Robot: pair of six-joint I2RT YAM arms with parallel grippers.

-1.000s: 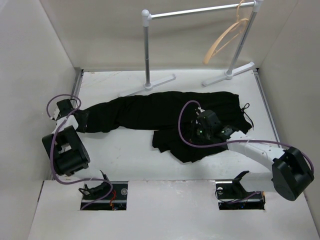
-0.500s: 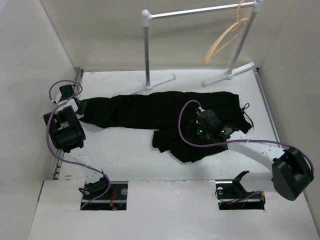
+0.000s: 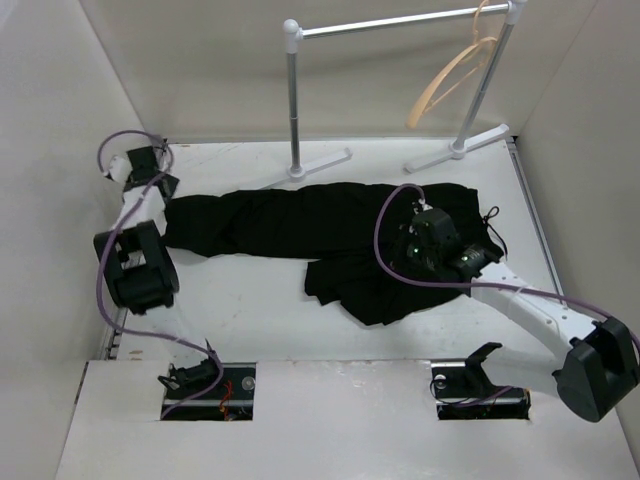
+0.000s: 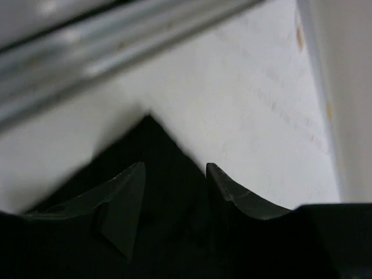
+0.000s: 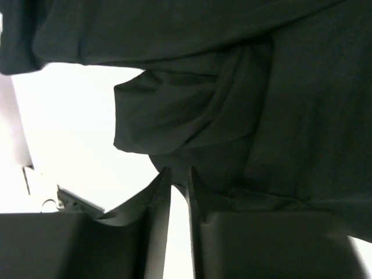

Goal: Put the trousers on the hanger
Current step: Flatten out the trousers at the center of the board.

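1. The trousers (image 3: 300, 222) are black and lie flat on the white desk (image 3: 240, 305), spread crosswise in front of the rack (image 3: 293, 110). The waist is to the right, one leg is drawn out straight to the left, and the other leg is folded back into a rumpled heap on the near side
2. The hanger (image 3: 445, 80) hangs by its hook from the right end of the rack's rail, at the back of the desk. It is tilted and well apart from the trousers
3. The left tool (image 3: 165, 190) sits at the far left end of the straight leg, close to the left wall
4. In the left wrist view its fingers (image 4: 122, 197) stand only partly closed. Black cloth fills the gap between them and a corner of the hem pokes out past the tips over the bare desk, but the tool is open above the leg end and does not hold it
5. A blurred silver strip (image 4: 87, 40) crosses the top of that view, beyond the cloth
6. The right tool (image 3: 432, 250) is over the waist end of the trousers, right of the middle
7. In the right wrist view its fingers (image 5: 152, 203) are almost together, with only a thin slit between them. The tips are well above the cloth and hold nothing, and creases in the cloth run toward them
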